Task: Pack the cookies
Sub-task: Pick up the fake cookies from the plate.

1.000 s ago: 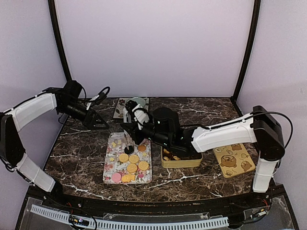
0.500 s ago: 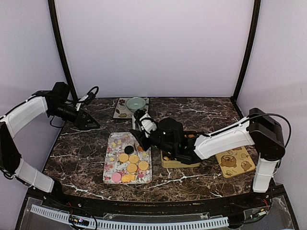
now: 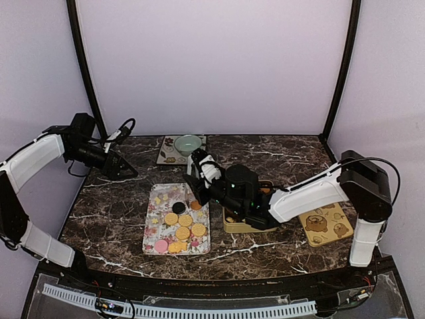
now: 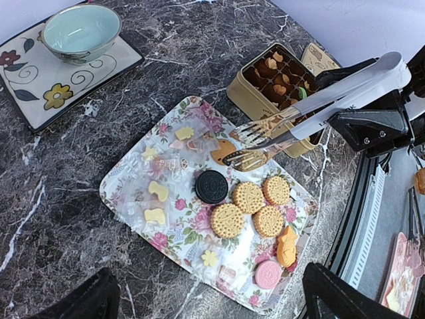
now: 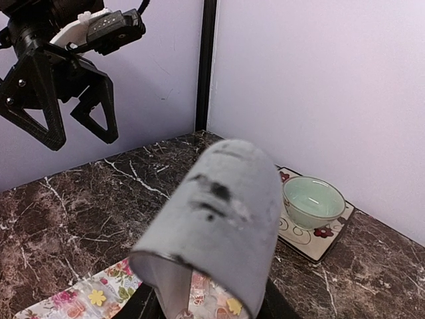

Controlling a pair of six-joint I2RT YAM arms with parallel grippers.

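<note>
The cookies (image 4: 249, 197) lie on a floral tray (image 4: 179, 229): several round golden ones, one dark (image 4: 211, 187), one pink (image 4: 268, 274) and an orange fish shape. In the top view the cookies (image 3: 182, 222) sit mid-table on the tray (image 3: 154, 229). My right gripper (image 3: 222, 189) is shut on white tongs (image 4: 332, 93). The tong tips (image 4: 244, 145) hang spread over the tray's far edge beside an orange cookie (image 4: 222, 151). The gold tin (image 4: 252, 100) holds more cookies. My left gripper (image 3: 123, 169) is open and empty, high at the far left.
A green bowl (image 3: 188, 143) stands on a square flowered plate (image 3: 166, 156) at the back. The tin (image 3: 249, 227) sits right of the tray, and its bear-printed lid (image 3: 323, 222) lies further right. My left gripper's open fingers (image 5: 56, 126) show in the right wrist view.
My left arm drew back a little at the far left and stopped. My right arm pulled the tongs right, from over the dark cookie to the tray's edge by the tin.
</note>
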